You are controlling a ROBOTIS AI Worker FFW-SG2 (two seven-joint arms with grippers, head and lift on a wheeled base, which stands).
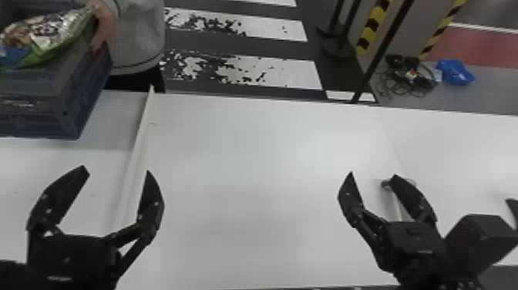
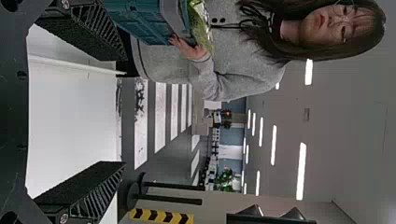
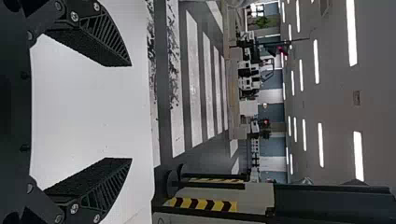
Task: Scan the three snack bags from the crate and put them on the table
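At the far left of the head view, a blue-grey crate [image 1: 73, 88] is held above the table with a green and silver snack bag [image 1: 46, 36] lying at its top; a person's hand holds the crate's edge. My left gripper [image 1: 117, 169] stands open over the near left of the table, and my right gripper [image 1: 372, 173] is open over the near right. Both have nothing between their fingers. The left wrist view shows my left gripper [image 2: 123, 112] and the crate [image 2: 144, 23] with part of a bag [image 2: 200, 25]. The right wrist view shows my right gripper [image 3: 130, 112] above the white table.
The white table [image 1: 250, 154] spreads between the arms, with a raised pale strip [image 1: 133, 166] running front to back beside the left gripper. A dark block-shaped device [image 1: 478, 239] is close to the right arm. A small metallic item [image 1: 386, 184] shows behind the right gripper's fingers.
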